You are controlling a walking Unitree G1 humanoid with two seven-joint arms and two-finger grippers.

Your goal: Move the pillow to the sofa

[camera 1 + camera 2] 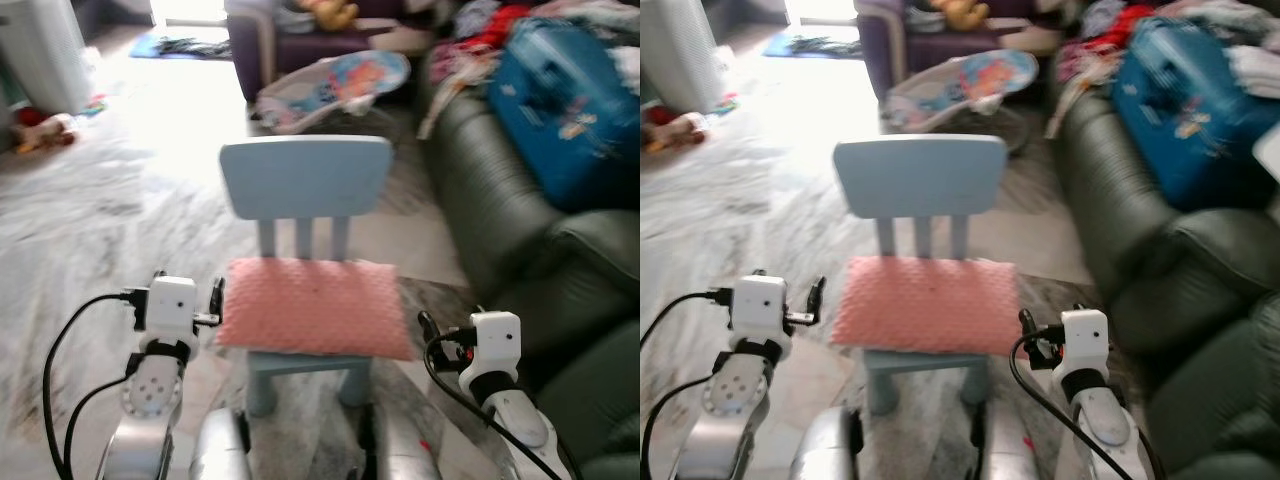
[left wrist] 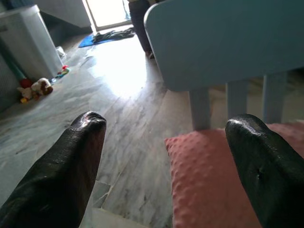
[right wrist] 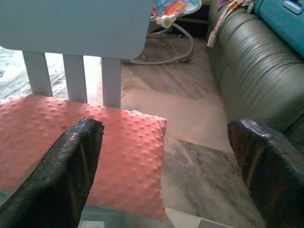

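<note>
Dark green leather sofa [image 1: 520, 230], to the right of the light blue child's chair [image 1: 305, 185] and running from the near corner away into the room; a blue suitcase [image 1: 570, 100] and a heap of clothes [image 1: 480, 30] lie on its far cushions. Grey marbled floor [image 1: 110, 220] surrounds the chair on all sides, brightly lit beyond the chair's left side. A patterned baby bouncer [image 1: 340, 85] stands behind the chair's backrest, and a purple armchair [image 1: 290, 40] stands farther behind it.

The chair faces the robot, backrest on the far side. Pink dotted pillow [image 1: 315, 305] lies flat on the chair seat, its long axis running side to side across the seat, parallel to the backrest; both short ends overhang the seat edges, one pointing toward the sofa, the other toward the open floor. Its far long edge lies against the backrest slats.

Left hand [image 2: 166, 156], raised just beside the pillow's end on the chair's open-floor side, fingers [image 2: 61, 175] spread wide apart and holding nothing; the pillow corner shows between them without contact. Right hand [image 3: 166, 166], raised near the pillow's end on the chair's sofa side, fingers [image 3: 61, 175] likewise spread wide and empty, the pillow corner lying between them
</note>
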